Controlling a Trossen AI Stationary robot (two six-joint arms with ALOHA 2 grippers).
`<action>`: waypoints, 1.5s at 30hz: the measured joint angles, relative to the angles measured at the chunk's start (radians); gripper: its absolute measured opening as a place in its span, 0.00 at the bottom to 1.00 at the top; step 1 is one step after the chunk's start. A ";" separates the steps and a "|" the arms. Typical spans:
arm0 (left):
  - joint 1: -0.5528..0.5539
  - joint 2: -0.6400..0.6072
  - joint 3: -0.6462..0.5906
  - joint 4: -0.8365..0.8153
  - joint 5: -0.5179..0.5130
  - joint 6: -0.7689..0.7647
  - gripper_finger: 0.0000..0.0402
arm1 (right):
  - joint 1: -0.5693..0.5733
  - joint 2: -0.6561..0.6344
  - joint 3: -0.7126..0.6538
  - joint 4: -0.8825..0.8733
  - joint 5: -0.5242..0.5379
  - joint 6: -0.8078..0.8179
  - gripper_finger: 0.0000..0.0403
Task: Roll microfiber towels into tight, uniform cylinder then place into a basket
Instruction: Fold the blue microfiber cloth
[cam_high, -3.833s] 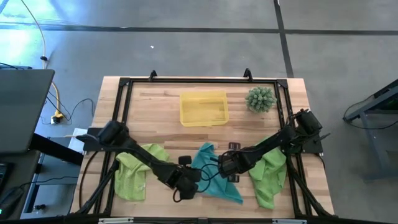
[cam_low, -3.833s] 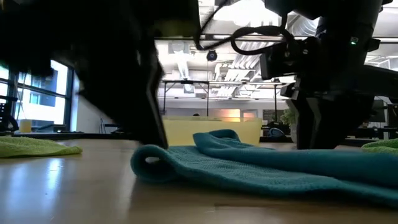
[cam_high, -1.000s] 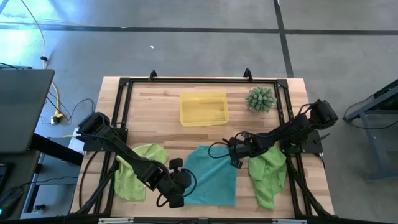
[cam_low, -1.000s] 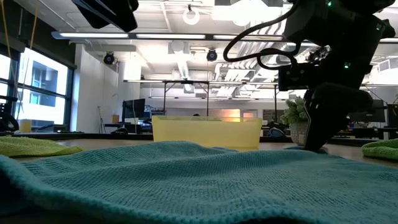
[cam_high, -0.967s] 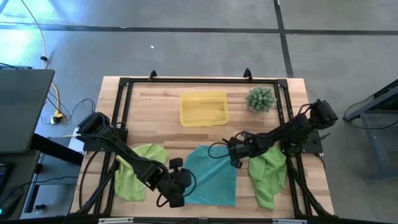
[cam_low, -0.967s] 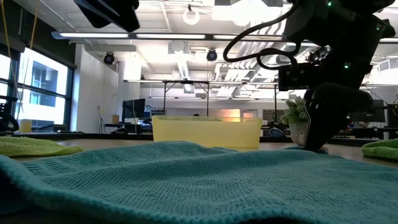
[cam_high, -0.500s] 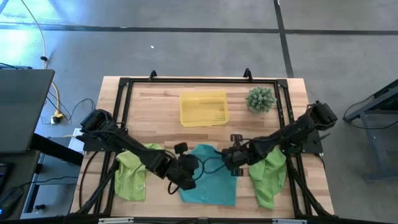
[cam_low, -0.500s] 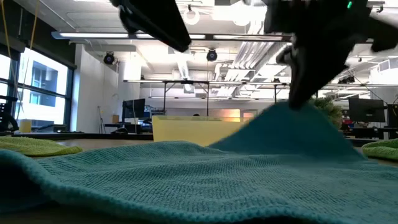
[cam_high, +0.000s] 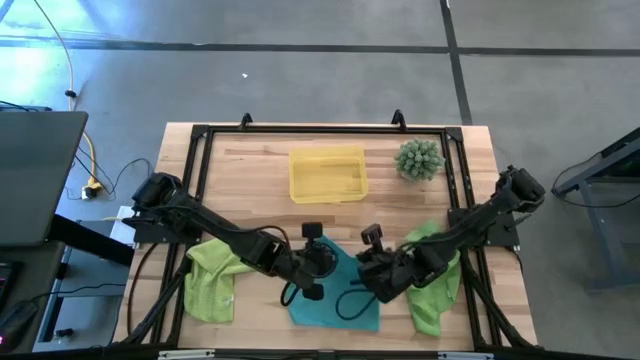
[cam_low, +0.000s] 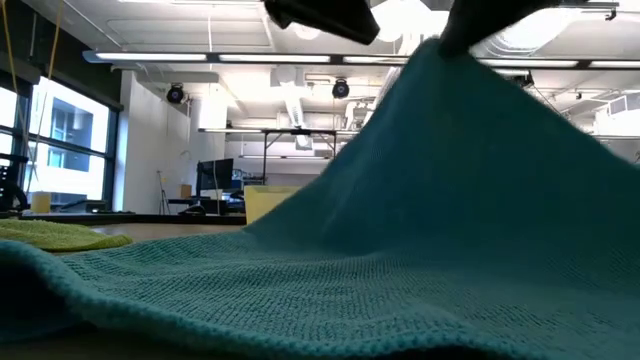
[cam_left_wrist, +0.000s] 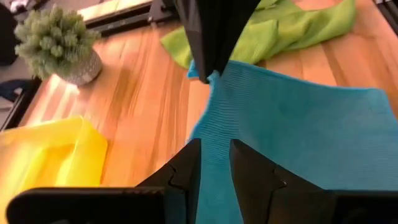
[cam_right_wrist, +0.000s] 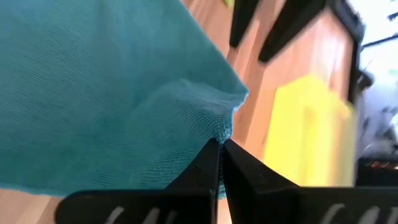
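The right gripper pinches the far edge of the soft teal microfiber towel (cam_high: 335, 295) above the wooden worktop (cam_high: 260, 165).
Nearest, the towel's near edge lies on the worktop; left gripper (cam_left_wrist: 214, 163) is empty and right gripper (cam_right_wrist: 221, 146) has jaws pressed on a far corner, lifted. Two lime-green microfiber towels (cam_high: 212, 280) (cam_high: 432, 280) lie either side. Farther off stand the shallow translucent yellow plastic basket (cam_high: 327, 174) and a spiky green ball-shaped plant (cam_high: 419, 159).
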 joint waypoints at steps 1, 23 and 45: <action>0.000 0.000 0.000 0.004 0.005 0.004 0.19 | 0.013 0.000 0.010 -0.001 0.008 -0.013 0.00; 0.011 0.000 0.000 0.317 0.312 0.240 0.19 | 0.145 -0.002 0.120 0.077 0.047 -0.291 0.00; -0.017 0.000 0.000 0.182 0.759 0.273 0.19 | 0.144 -0.003 0.120 0.093 0.218 -0.238 0.00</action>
